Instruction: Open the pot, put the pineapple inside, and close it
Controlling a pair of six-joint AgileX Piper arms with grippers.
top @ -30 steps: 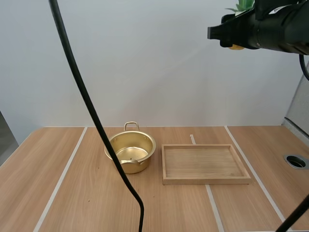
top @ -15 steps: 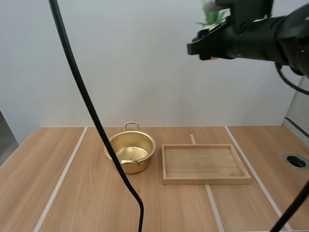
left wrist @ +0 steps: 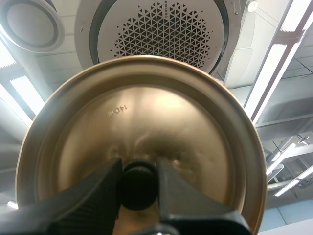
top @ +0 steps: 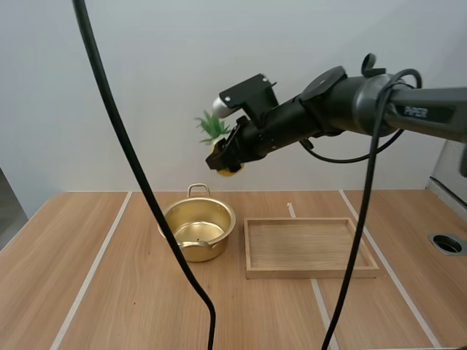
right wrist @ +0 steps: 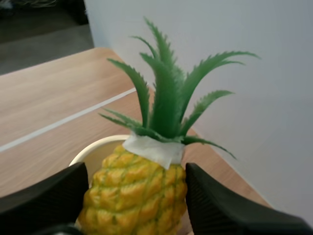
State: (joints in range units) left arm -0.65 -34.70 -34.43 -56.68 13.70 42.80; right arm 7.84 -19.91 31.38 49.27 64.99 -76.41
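Observation:
A gold pot (top: pixel 198 230) stands uncovered on the wooden table, left of the tray. My right gripper (top: pixel 225 154) hangs in the air above and slightly right of the pot, shut on a yellow pineapple (top: pixel 220 150) with green leaves (top: pixel 211 127). In the right wrist view the fingers (right wrist: pixel 44 198) clamp both sides of the pineapple (right wrist: pixel 134 193), with the pot's rim (right wrist: pixel 90 149) just beyond it. My left gripper (left wrist: pixel 138 188) pinches the black knob (left wrist: pixel 139 183) of the gold lid (left wrist: pixel 142 132), held up with its top face toward the camera.
An empty wooden tray (top: pixel 310 248) lies right of the pot. A round metal hole (top: pixel 446 243) sits in the table at the far right. Pale strips run across the tabletop.
My right arm has swung down and to the left with the pineapple, from the upper right to just above the pot. The pot and tray have stayed put.

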